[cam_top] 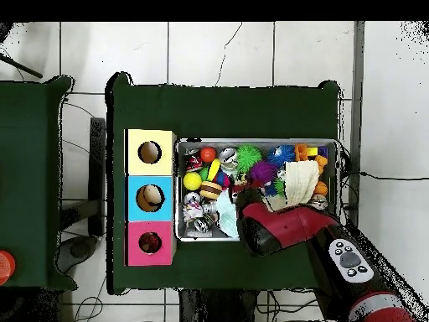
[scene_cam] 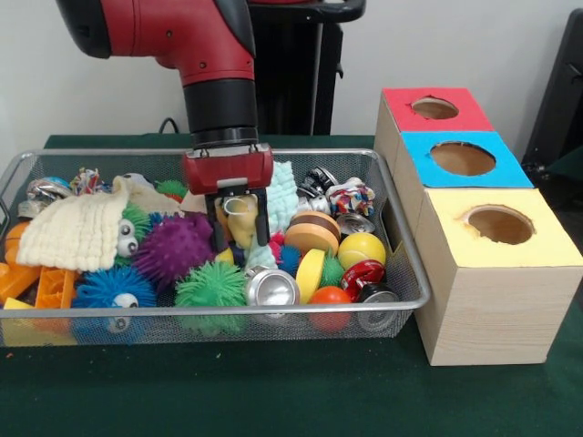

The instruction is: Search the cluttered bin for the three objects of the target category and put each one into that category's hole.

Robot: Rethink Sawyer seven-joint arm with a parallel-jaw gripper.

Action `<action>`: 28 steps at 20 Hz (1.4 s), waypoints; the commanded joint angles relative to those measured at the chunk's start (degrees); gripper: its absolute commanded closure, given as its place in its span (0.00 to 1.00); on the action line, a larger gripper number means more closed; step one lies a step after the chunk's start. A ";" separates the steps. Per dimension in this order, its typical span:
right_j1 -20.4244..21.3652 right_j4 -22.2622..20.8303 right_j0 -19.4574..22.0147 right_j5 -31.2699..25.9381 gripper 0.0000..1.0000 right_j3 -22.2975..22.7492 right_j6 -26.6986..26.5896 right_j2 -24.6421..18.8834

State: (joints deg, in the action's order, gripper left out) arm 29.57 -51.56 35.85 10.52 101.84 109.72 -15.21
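At the front of the wire bin (scene_cam: 414, 264), two small cans are seen lying among the clutter: a silver can (scene_cam: 271, 288) with its round end turned forward, and farther right, beyond an orange ball, a red can (scene_cam: 363, 275). Such cans are judged light, stiff and smooth, so they may slip; a grip across the straight sides, not the rounded ends, is advised. Soft spiky balls are packed around them, among them a green spiky ball (scene_cam: 210, 287) and a purple spiky ball (scene_cam: 173, 248), which are judged to yield under pressure. Farther back, in the middle of the bin, the gripper (scene_cam: 240, 246) is lowered into the pile, its fingers opened nearly fully around a pale yellow toy (scene_cam: 242, 221); whether the toy is actually pinched cannot be told. Beside the bin, three wooden boxes are lined up, the yellow box (scene_cam: 496, 237) nearest, then the blue box (scene_cam: 465, 158), and the red box (scene_cam: 435, 109) farthest.
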 commanded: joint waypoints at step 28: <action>13.99 16.36 1.20 -14.99 1.00 19.18 6.43 -3.85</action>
State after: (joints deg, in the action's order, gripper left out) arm 35.99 -40.55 36.76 7.45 113.38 109.72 -14.50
